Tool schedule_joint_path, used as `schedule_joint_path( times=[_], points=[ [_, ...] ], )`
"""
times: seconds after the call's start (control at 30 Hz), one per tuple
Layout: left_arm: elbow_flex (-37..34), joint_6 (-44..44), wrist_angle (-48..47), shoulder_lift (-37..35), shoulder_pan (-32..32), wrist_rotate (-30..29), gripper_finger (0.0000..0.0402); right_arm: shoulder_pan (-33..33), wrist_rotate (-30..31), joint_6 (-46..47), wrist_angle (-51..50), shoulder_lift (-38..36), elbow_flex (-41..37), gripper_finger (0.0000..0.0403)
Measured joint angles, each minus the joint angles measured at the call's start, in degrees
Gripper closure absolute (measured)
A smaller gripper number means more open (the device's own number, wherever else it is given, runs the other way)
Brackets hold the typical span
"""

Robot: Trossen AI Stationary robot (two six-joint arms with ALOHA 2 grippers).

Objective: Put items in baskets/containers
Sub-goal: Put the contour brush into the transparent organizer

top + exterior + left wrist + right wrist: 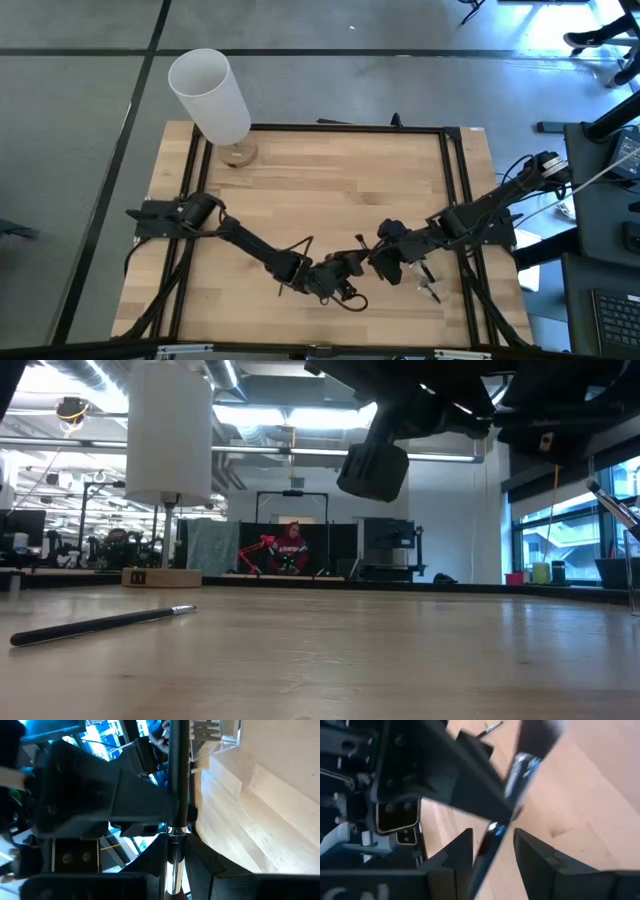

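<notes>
My left gripper [345,270] is shut on a thin dark makeup brush [178,775] above the table's near middle. My right gripper [377,262] faces it, open, one finger on either side of the brush's glossy handle [486,847] with a gap on each side. The brush's shiny ferrule [521,769] and dark head [540,730] lie beyond my left gripper's finger. The clear container [220,735] stands on the table just right of the grippers, with brushes in it [428,285]. One loose brush lies flat on the wood [300,245], [100,622]. My left gripper pinches the brush between its two fingers at the shiny stretch of its shaft [172,845]. The brush is lifted clear of the table, and its dark handle runs on past the fingers toward my right gripper. How far back it sits between the fingers does not show.
A tall white cylinder [212,95] on a round wooden base stands at the table's far left corner. Black rails [455,190] run along the table's sides. Bare wood spreads across the far half of the table [340,180].
</notes>
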Motion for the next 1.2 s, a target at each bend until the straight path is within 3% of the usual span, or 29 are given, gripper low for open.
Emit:
schedule_joint_path(
  times=[0.27, 0.43, 0.73, 0.9, 1.03, 1.2],
  points=[
    [-0.05, -0.11, -0.46, 0.0, 0.59, -0.16, 0.0354, -0.23, -1.33, -0.53, -1.26, 1.56, -0.09, 0.0349],
    [-0.07, -7.32, 0.11, -0.04, 0.69, -0.23, 0.0332, 1.55, 4.75, -2.94, -2.39, 0.77, -0.11, 0.0352],
    [0.0, -37.21, -1.09, -1.97, 0.78, -5.32, 0.0224, 7.65, 20.66, -6.02, -4.33, 0.03, -0.11, 0.0352],
    [-3.46, -50.13, -7.54, -8.53, 0.81, -8.74, 0.0173, 13.2, 29.46, -6.26, -8.65, -4.11, -0.1, 0.0352],
    [-10.12, -65.93, -15.11, -17.84, 0.56, -7.14, 0.016, 20.11, 38.25, -7.9, -10.91, -8.9, -0.02, 0.0352],
    [-25.05, -84.52, -18.44, -31.23, 0.19, -1.57, 0.0164, 29.72, 46.65, -10.77, -11.15, -11.66, -0.02, 0.0352]
  ],
)
